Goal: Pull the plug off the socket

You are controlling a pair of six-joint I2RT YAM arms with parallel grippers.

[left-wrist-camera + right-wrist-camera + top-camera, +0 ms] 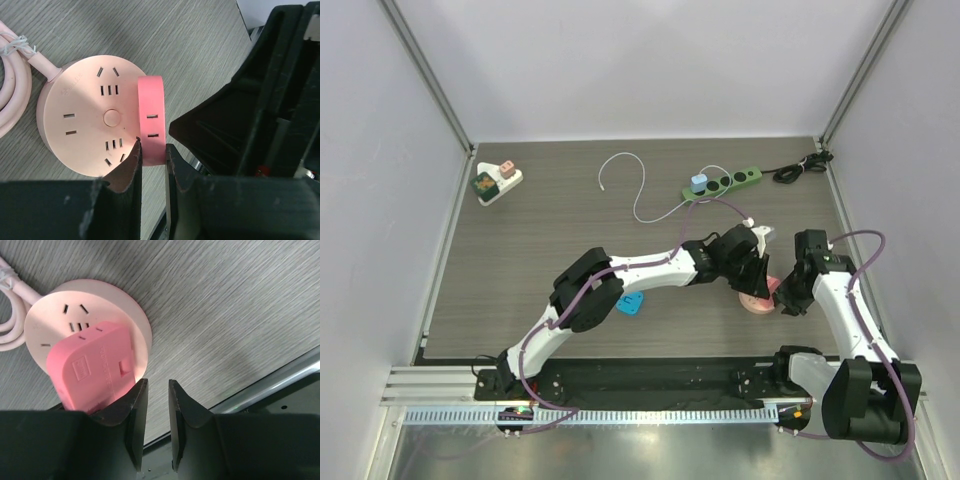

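Note:
A round pale pink socket (pixel 85 120) lies on the wood table near its front right, with its pink cord (pixel 15 85) at the left. A darker pink flat plug (pixel 151 117) stands in it at the right rim. My left gripper (pixel 154 149) is shut on the plug's near end, one finger on each flat side. In the top view the left gripper (pixel 758 275) hangs over the socket (pixel 756 303). My right gripper (pixel 158 385) is nearly shut with nothing in its narrow gap, right beside the plug (pixel 95 365) at the socket's (pixel 55 310) rim, and also shows in the top view (pixel 788 296).
A green power strip (pixel 730 182) with a blue plug (pixel 698 183) and a white cable (pixel 640 195) lie at the back. A white socket block (pixel 498 182) sits back left, a black cable (pixel 802 168) back right, a blue piece (pixel 631 304) near the left arm. The table's metal front edge (pixel 280 382) is close.

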